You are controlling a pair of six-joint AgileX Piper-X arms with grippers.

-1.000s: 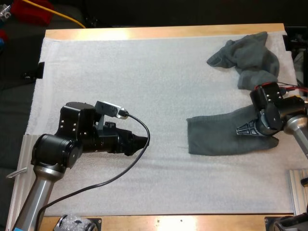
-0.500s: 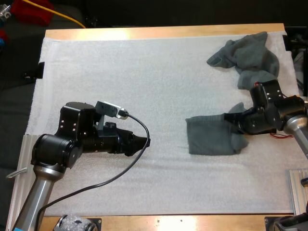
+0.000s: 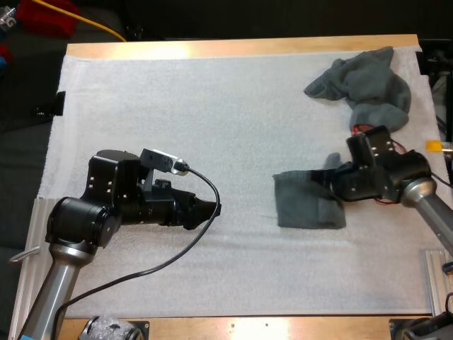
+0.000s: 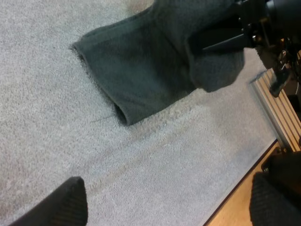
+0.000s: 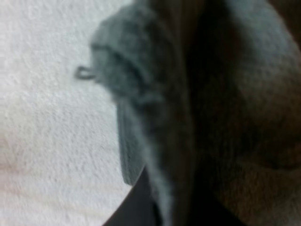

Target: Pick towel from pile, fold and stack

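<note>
at right of mat (image 3: 212,106), right fingers (image 4: 216,41) pinch raised towel (image 3: 304,207) edge, left fingers (image 4: 66,207) apart

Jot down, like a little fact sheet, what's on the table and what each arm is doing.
Surface: white mat on a wooden table
Pile: one crumpled grey-green towel, far right of mat
Towel: on mat at right, its right end lifted and folded over
Right gripper: shut on the towel's lifted end
Left gripper: open, over bare mat, apart from the towel
</note>
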